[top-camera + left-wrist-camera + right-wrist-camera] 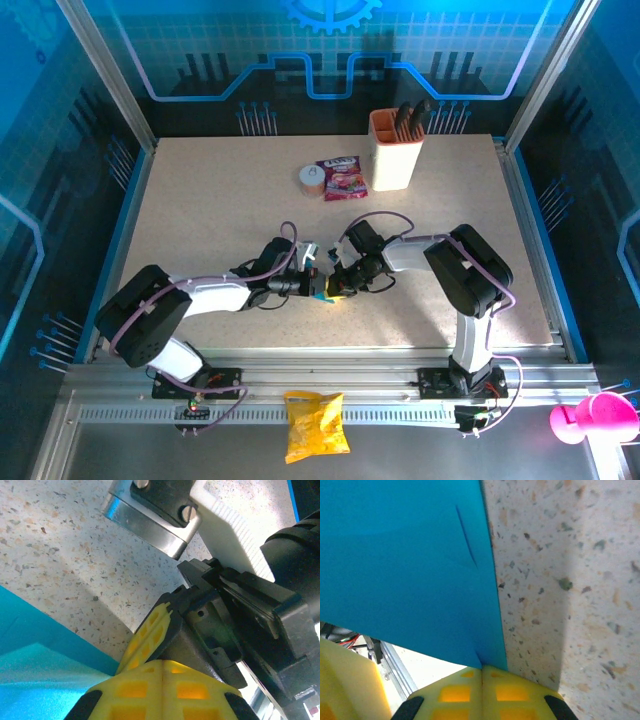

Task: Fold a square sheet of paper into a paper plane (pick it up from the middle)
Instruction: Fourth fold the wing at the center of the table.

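- Table (200,210): speckled beige top. The work site is near-centre, where my two arms meet.
- Sheet of paper (405,570): cyan-blue, thin and plain.
  - It is near-centre over the table between my two grippers. From above, a small patch of blue shows beneath them.
  - In the right wrist view it is held up off the tabletop with a straight right edge.
  - In the left wrist view it shows two tones meeting along a line. I take this for a folded-over layer, but I cannot be sure.
- Handling, my judgement:
  - The sheet is very light and limp, with no stiffness once unsupported.
  - It is likely to skate on this smooth top.
  - Any crease will be permanent, and a pinched corner may tear if pulled hard.
  - It is best taken by an edge or corner with the pad tips, while the other gripper pins the rest down.
- Right gripper (482,680): the yellow pads are brought fully together. A corner of the sheet runs into the seam, so it is pinched there.
- Left gripper (162,680): the pads are pressed together with no gap. The sheet reaches its left pad, but I cannot tell whether any paper is caught between them.
- Crease (466,535): one short dark nick near the sheet's right edge.
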Tool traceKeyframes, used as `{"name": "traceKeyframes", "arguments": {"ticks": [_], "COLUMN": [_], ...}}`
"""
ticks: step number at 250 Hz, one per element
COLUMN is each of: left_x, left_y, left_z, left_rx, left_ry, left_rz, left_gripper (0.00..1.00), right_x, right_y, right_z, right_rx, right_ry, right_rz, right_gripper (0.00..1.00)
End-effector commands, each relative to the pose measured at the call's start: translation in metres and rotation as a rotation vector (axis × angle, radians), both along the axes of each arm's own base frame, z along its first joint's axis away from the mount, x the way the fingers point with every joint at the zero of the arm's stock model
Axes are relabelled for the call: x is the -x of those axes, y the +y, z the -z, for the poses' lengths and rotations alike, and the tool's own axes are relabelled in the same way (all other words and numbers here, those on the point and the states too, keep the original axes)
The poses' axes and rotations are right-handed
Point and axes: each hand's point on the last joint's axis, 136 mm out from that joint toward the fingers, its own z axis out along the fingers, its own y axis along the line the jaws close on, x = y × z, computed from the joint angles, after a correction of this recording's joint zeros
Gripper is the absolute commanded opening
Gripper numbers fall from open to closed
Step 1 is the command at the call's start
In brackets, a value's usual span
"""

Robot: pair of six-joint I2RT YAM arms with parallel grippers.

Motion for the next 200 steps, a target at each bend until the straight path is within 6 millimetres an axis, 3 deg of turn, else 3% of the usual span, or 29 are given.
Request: {"name": "traceKeyframes", "arguments": {"ticks": [1, 84, 200], "left_x": [-0.02, -0.044, -0.04], "left_y": [-0.004, 0.013, 0.021], "left_z": [-0.002, -0.002, -0.018], "left_rx": [0.007, 0.034, 0.099], "left_ry": [-0.049, -0.057, -0.077], "left_rz": [-0.033, -0.138, -0.16], "left_gripper": [0.0, 0.0, 0.0], "right_x": [0.019, 0.021, 0.021], "right_y": [-0.017, -0.019, -0.021], "right_z": [0.033, 0.035, 0.039], "right_rx": [0.119, 0.128, 0.142], "right_ry": [0.058, 0.058, 0.061], "right_rz": [-0.013, -0.016, -0.011], "right_gripper": [0.0, 0.0, 0.0]}}
